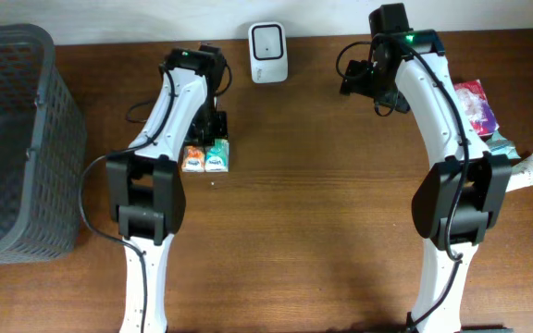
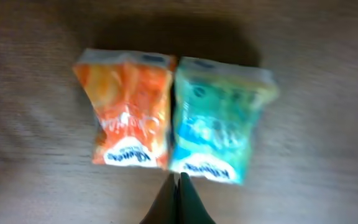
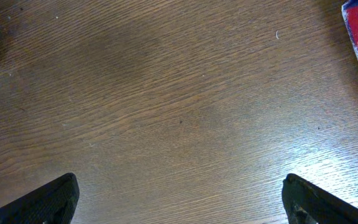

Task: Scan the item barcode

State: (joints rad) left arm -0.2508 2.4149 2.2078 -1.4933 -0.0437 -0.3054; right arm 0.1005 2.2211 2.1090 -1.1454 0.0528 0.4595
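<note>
Two blurred Kleenex tissue packs lie side by side and touching on the brown wooden desk: the orange pack on the left, the teal pack on the right. The dark fingers are pressed together at the bottom of the view, with their tips at the packs' lower edge by the seam.

Free: mid surface betw the two arms is bare wood, open fr near edge up to scanner, which stands at far edge, centre.
Left edge: tall grey basket blocks it, wall close beside left arm; narrow lane only.
Orange pack + teal pack lie side by side, touching, no gap betw them. Left jaws pressed together, tips just at the packs' edge where the two meet.
Right jaws spread wide, bare wood under and betw them.
Right edge: red packet + tube piled beside right arm; approach fr that side obstructed.
</note>
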